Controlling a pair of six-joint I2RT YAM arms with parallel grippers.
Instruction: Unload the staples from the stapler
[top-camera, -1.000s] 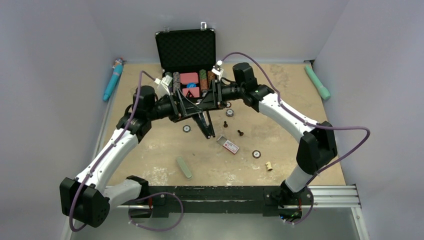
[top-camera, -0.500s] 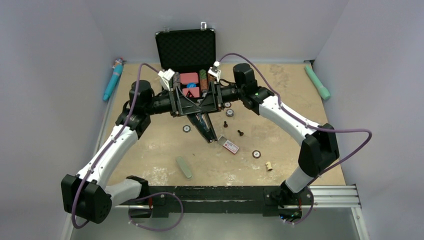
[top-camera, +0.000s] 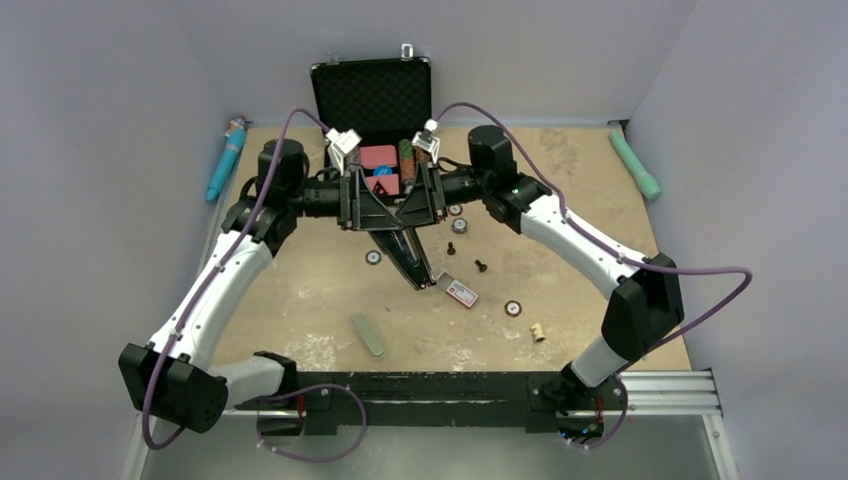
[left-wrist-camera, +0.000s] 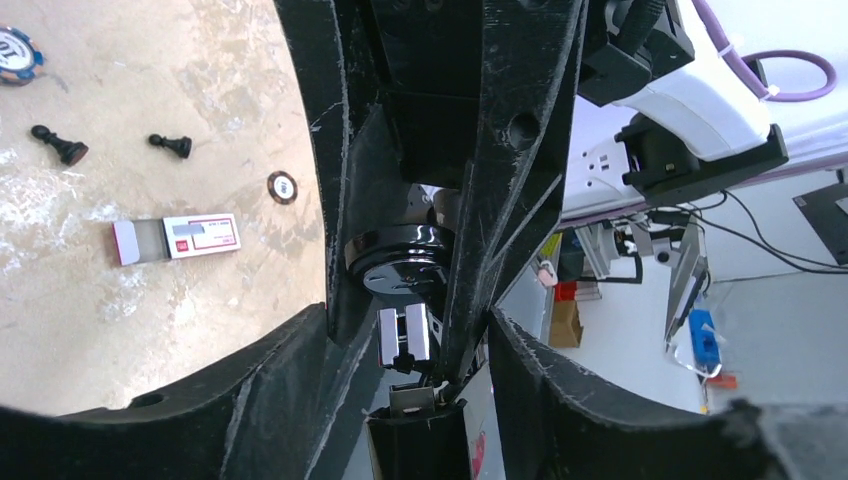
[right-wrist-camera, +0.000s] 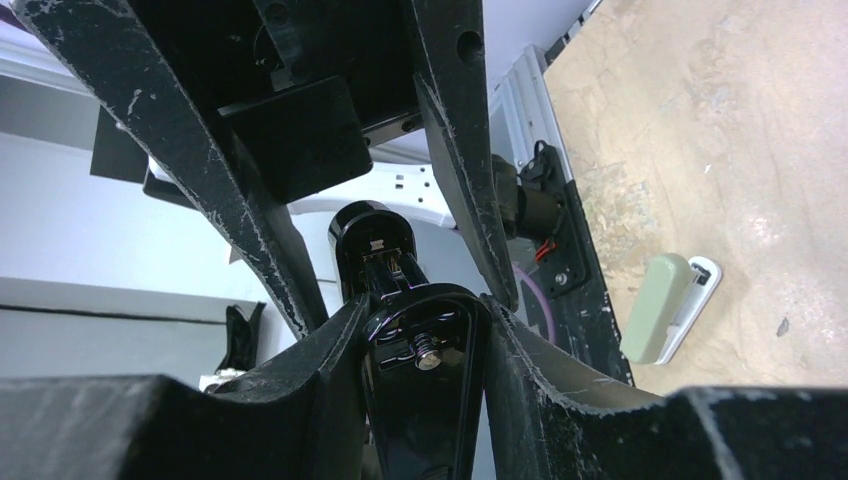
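The black stapler (top-camera: 408, 256) hangs above the table's middle, held at its far end where both grippers meet, its free end pointing down toward the near right. My left gripper (top-camera: 372, 212) and right gripper (top-camera: 417, 208) face each other, the right shut on it, the left still closing. In the left wrist view my gripper (left-wrist-camera: 410, 330) is still closing on a black bar of the stapler (left-wrist-camera: 415, 445), with a chrome part (left-wrist-camera: 405, 335) beyond it. In the right wrist view my gripper (right-wrist-camera: 425, 310) squeezes the glossy black stapler shell (right-wrist-camera: 425, 400), its spring showing. No staples are discernible.
An open black case (top-camera: 372, 95) with coloured items stands behind the grippers. On the table lie a red-and-white box (top-camera: 460, 291), a pale green object (top-camera: 367, 334), chess pawns (top-camera: 480, 266), chips (top-camera: 513, 308), and teal tools at far left (top-camera: 226, 160) and far right (top-camera: 636, 165).
Both grippers have risen slightly with the stapler. The stapler hangs less upright than before. The right grip is unchanged; the left gripper has closed further.
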